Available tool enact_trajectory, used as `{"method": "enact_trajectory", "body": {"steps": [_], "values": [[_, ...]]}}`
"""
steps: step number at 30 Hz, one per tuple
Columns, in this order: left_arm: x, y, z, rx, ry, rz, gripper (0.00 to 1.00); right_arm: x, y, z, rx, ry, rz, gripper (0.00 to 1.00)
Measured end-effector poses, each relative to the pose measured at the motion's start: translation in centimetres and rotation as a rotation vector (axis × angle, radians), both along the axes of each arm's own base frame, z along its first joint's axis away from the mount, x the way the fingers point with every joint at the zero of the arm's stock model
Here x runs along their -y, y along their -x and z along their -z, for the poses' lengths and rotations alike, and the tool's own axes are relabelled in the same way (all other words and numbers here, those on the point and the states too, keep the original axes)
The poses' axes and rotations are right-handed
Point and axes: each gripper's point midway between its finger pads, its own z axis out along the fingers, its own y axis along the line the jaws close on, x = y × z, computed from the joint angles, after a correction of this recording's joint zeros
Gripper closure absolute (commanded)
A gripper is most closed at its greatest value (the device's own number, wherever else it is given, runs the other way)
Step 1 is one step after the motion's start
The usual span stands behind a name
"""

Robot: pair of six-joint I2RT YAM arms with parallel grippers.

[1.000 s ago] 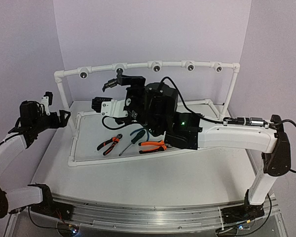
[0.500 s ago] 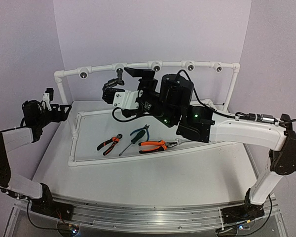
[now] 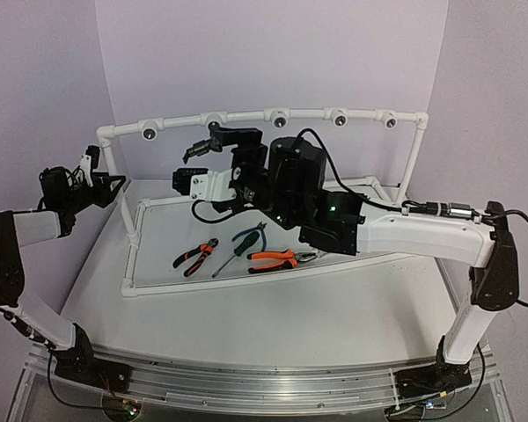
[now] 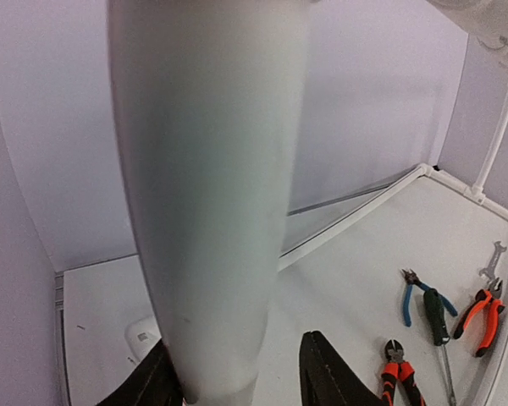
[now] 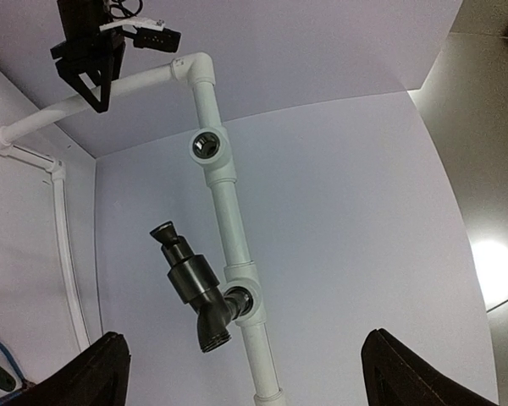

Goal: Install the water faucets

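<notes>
The water faucet (image 5: 195, 292) is a small black tap sitting in a socket of the white pipe rail (image 5: 237, 237), its spout tilted down. In the top view this faucet (image 3: 213, 130) is at the second socket from the left. My right gripper (image 5: 254, 381) is open wide, short of the tap and holding nothing; from above the right gripper (image 3: 220, 142) hangs just in front of it. My left gripper (image 3: 110, 182) is at the frame's left upright. That upright pipe (image 4: 212, 186) stands between its fingers, one finger (image 4: 148, 381) against it, the other slightly apart.
Empty sockets (image 5: 208, 146) line the rail. Inside the pipe frame on the table lie orange-handled pliers (image 3: 194, 257), a second orange pair (image 3: 273, 259), blue cutters with a green screwdriver (image 3: 244, 239) and a small wrench (image 4: 494, 258). My right arm stretches across the middle of the frame.
My left gripper has moved up to the left upright and narrowed its jaws around it. My right gripper rose briefly and came back in front of the tap, still open.
</notes>
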Motion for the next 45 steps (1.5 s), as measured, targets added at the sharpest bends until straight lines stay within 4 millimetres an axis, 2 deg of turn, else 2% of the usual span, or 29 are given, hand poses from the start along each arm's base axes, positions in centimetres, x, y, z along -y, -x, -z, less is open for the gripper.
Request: {"method": "enact_trajectory", "body": {"steps": [4,8,14,19,23,29,35,45], "values": [[-0.4,-0.1,0.0,-0.004,0.000,0.004,0.89,-0.7,-1.2,0.6,0.026,0.056,0.042,0.10],[-0.4,-0.2,0.0,-0.017,-0.011,0.012,1.00,-1.5,-3.2,1.6,0.053,0.144,0.098,0.17],[-0.4,-0.2,0.1,-0.041,-0.018,0.014,1.00,-2.4,-6.4,2.7,0.086,0.236,0.187,0.26],[-0.4,-0.2,0.1,-0.053,-0.023,0.013,1.00,-2.7,-8.2,3.3,0.102,0.276,0.235,0.30],[-0.4,-0.1,0.1,-0.058,-0.024,0.010,1.00,-2.5,-9.5,3.2,0.113,0.281,0.269,0.39],[-0.4,0.0,0.1,-0.063,-0.026,0.008,1.00,-2.1,-10.4,3.2,0.116,0.287,0.298,0.63],[-0.3,0.0,0.1,-0.070,-0.028,0.004,1.00,-2.0,-11.2,2.6,0.114,0.249,0.329,0.79],[-0.3,-0.1,0.2,-0.114,-0.045,-0.016,1.00,-1.7,-11.6,2.4,0.063,0.099,0.412,0.94]]}}
